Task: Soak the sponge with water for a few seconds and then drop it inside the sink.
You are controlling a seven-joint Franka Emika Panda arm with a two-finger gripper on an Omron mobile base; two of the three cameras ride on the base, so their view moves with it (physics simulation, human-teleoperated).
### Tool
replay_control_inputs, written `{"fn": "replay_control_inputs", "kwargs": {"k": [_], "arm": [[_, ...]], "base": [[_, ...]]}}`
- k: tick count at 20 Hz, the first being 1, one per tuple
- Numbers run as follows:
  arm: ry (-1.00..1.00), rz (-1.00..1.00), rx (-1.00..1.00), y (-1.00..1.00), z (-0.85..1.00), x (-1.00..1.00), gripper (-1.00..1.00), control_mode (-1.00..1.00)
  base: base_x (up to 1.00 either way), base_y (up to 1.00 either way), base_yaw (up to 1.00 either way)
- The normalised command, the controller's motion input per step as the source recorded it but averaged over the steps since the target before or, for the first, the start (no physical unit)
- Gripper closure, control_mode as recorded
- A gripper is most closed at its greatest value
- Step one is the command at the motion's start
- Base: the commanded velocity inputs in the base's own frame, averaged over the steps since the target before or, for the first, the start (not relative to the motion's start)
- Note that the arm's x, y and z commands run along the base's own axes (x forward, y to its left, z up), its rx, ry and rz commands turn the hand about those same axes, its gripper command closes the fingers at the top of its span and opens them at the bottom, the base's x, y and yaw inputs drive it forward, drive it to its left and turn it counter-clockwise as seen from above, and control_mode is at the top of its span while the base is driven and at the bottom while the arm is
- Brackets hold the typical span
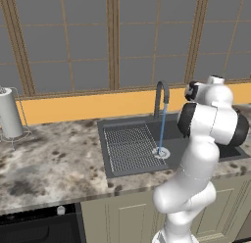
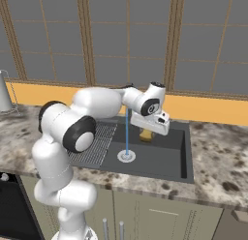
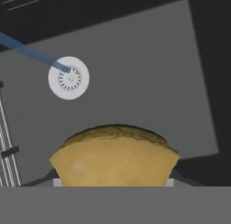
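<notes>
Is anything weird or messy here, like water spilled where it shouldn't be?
No spill: the water runs straight from the faucet onto the drain. One oddity: the sponge, squeezed in the gripper over the sink, hangs beside the stream, not in it, so it isn't soaking.

blue water [image 1: 162, 129] from faucet [image 1: 162, 97] onto drain [image 1: 161, 152] in sink [image 1: 110, 139]

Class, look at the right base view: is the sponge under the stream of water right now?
No: the sponge, held in the hand, hangs over the sink to the right of the water, apart from it.
</notes>
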Motion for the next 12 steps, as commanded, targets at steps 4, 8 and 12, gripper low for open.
{"fn": "replay_control_inputs", "kwargs": {"k": [4, 8, 12], "arm": [[0.01, 0.0, 0.0, -0.24, -0.26, 0.0, 1.0, -1.0], [0.06, 0.0, 0.01, -0.02, -0.45, 0.13, 1.0, -1.0], [0.09, 0.0, 0.0, -0.05, -0.41, 0.3, 1.0, -1.0]], "base": [[0.0, 0.0, 0.0], [0.0, 0.0, 0.0], [0.0, 0.0, 0.0]]}}
